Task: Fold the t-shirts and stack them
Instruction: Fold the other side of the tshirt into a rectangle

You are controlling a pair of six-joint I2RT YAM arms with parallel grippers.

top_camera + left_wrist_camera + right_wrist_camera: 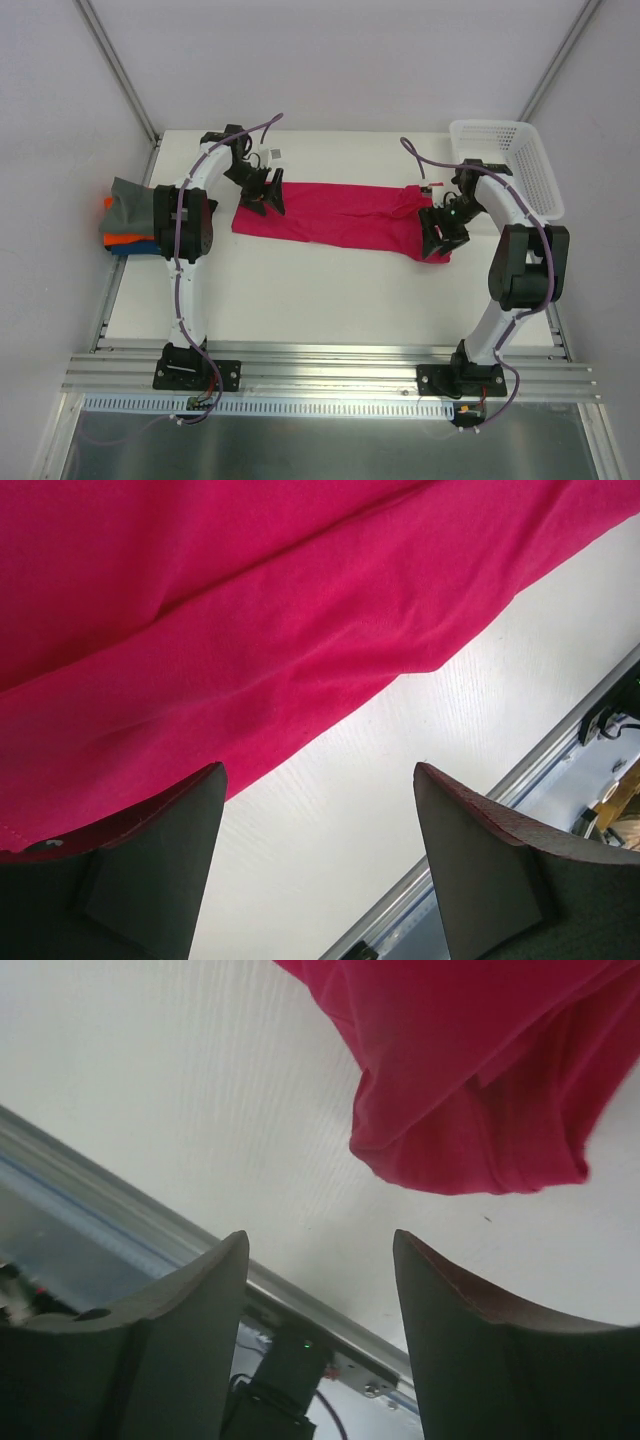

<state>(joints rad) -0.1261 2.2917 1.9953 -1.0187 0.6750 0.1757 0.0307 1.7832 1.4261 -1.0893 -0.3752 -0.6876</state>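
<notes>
Top external view shows the magenta-red t-shirt (335, 222) lying as a long band across the middle of the tabletop (300, 290), with the stack of folded t-shirts (128, 228) at the left edge. The left claw (262, 192) hangs at the band's left end and the right claw (440, 235) at its right end; each is spread wide, gripping nothing, and the wrist views show bare tabletop in each gap
</notes>
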